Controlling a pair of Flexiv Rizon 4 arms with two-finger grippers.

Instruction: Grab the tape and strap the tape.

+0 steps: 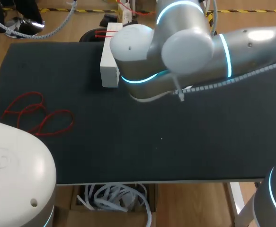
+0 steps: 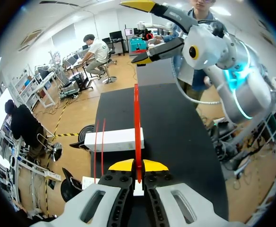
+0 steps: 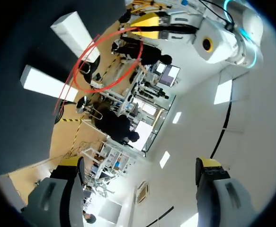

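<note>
Two grippers show. The left gripper (image 2: 138, 166) is pinched almost closed on a strip of red tape (image 2: 137, 123), which runs straight ahead from its yellow tips, past the end of a white block (image 2: 114, 140) on the black bench (image 2: 175, 127). The right gripper (image 3: 141, 162) is spread wide with nothing between its fingers, hanging above and ahead of the left gripper. Loose red loops (image 1: 38, 114) lie on the bench, well apart from the block.
</note>
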